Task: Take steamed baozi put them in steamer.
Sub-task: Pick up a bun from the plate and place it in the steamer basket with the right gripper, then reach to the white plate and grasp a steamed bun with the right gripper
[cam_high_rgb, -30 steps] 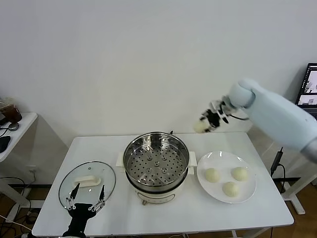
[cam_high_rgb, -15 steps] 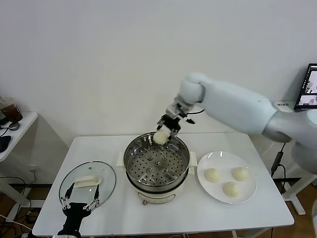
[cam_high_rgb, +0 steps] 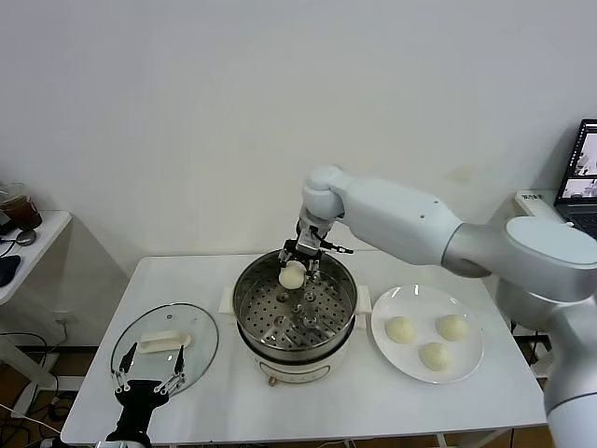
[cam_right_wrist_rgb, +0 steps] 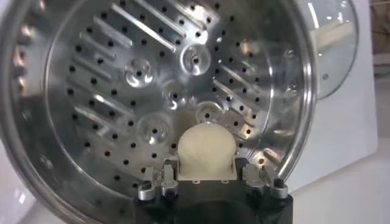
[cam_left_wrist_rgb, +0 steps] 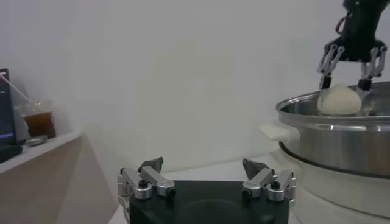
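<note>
Steamed baozi (cam_high_rgb: 292, 274) gripped between right gripper (cam_high_rgb: 298, 260) fingers, hanging over far side of perforated tray (cam_right_wrist_rgb: 152, 97) inside steamer (cam_high_rgb: 294, 313). Three more baozi (cam_high_rgb: 432, 340) on white plate (cam_high_rgb: 466, 359) just beside. Left gripper (cam_high_rgb: 146, 379) parked with jaws spread wide over glass lid (cam_high_rgb: 164, 345).

The steamer (cam_high_rgb: 294, 313) is shiny metal, like a mirror, and its tray (cam_right_wrist_rgb: 164, 91) inside is bright metal full of small holes. It sits on a smooth white plastic base (cam_high_rgb: 297, 371). The buns (cam_high_rgb: 399, 329) look soft, smooth and matt. The plate (cam_high_rgb: 466, 359) is white and a bit glossy. The lid (cam_high_rgb: 140, 336) is clear glass with a white plastic handle (cam_high_rgb: 165, 341). The table (cam_high_rgb: 373, 411) is smooth, matt white.
</note>
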